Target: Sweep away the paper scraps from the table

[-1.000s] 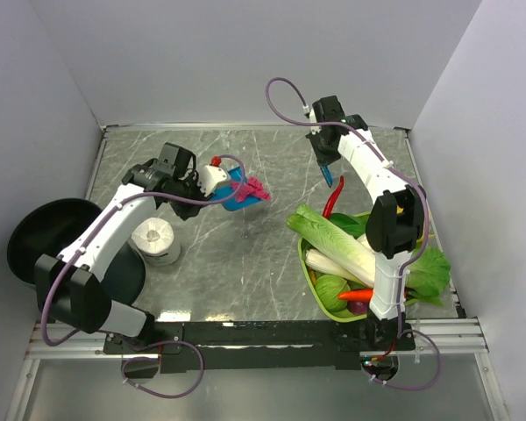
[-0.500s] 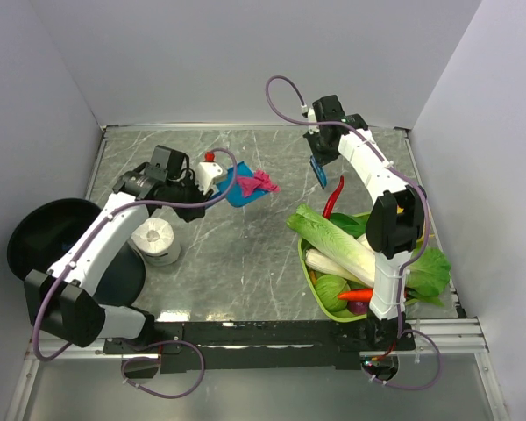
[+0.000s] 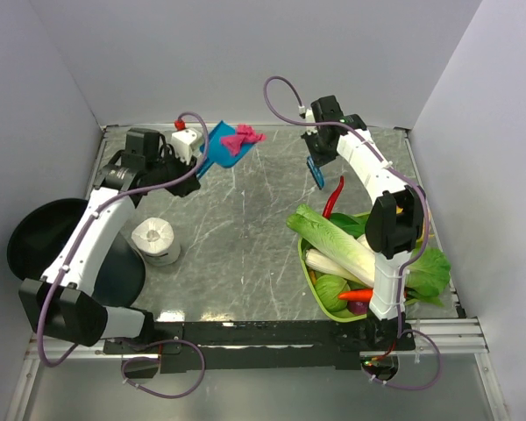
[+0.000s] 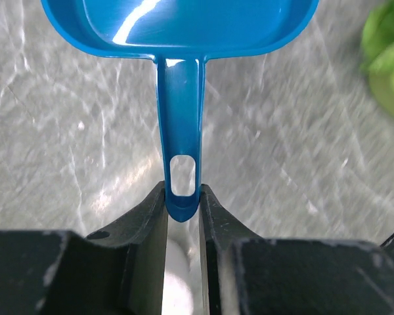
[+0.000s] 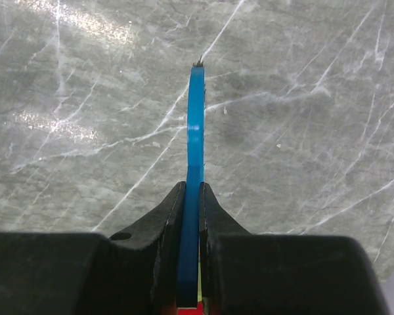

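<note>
My left gripper [image 3: 191,169] is shut on the handle of a blue dustpan [image 3: 225,147] and holds it raised over the far left of the table [image 3: 245,250]. Magenta paper scraps [image 3: 243,138] lie at the pan's far lip. In the left wrist view the gripper [image 4: 182,202] pinches the end of the dustpan handle [image 4: 180,118]; no scraps show in the visible part of the pan. My right gripper [image 3: 319,156] is shut on a thin blue brush [image 3: 316,173], seen edge-on in the right wrist view [image 5: 196,118] over bare marble, with the gripper [image 5: 192,191] clamped on it.
A white tissue roll [image 3: 155,239] stands at the left, beside a black round bin [image 3: 48,237]. A long red chilli [image 3: 333,196] lies next to a green basket [image 3: 308,263] of vegetables at the right. White walls enclose the table.
My left arm has lifted the dustpan with the magenta scraps higher and slightly toward the far side. My right gripper with the brush has shifted only slightly.
</note>
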Robot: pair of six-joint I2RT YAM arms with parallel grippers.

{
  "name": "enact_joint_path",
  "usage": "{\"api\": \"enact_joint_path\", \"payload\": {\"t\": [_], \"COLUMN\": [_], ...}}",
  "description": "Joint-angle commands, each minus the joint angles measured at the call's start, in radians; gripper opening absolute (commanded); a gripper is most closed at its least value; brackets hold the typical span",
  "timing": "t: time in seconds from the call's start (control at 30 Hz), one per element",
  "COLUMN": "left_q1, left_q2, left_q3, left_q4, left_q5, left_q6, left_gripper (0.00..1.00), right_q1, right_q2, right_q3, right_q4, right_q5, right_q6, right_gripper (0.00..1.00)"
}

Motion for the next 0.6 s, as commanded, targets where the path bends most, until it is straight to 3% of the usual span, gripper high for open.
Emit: {"api": "enact_joint_path", "payload": {"t": [0.0, 0.07, 0.2, 0.33, 0.57], "left_q1": [0.004, 0.003, -0.020, -0.040, -0.040], "left_q2": [0.034, 0.030, 0.007, 0.137, 0.163], "left_q3": [0.048, -0.006, -0.163, -0.003, 0.064], "left_q4": [0.149, 0.202, 0.587, 0.502, 0.491], "left_q5": [0.116, 0.122, 0.011, -0.071, -0.040], "left_q6": [-0.165, -0.199, -0.282, -0.224, -0.237], "left_gripper": [0.01, 0.01, 0.01, 0.01, 0.01], "right_q1": [0.006, 0.006, 0.006, 0.006, 0.006], "right_q2": [-0.057, -0.060, -0.061, -0.064, -0.063], "right_q3": [0.016, 0.013, -0.001, 0.013, -0.006], "right_q4": [-0.002, -0.004, 0.005, -0.002, 0.007], "right_q5": [-0.007, -0.010, -0.007, -0.010, -0.008], "right_q6": [0.014, 0.011, 0.013, 0.007, 0.007], "right_gripper": [0.00, 0.00, 0.00, 0.00, 0.00]}}
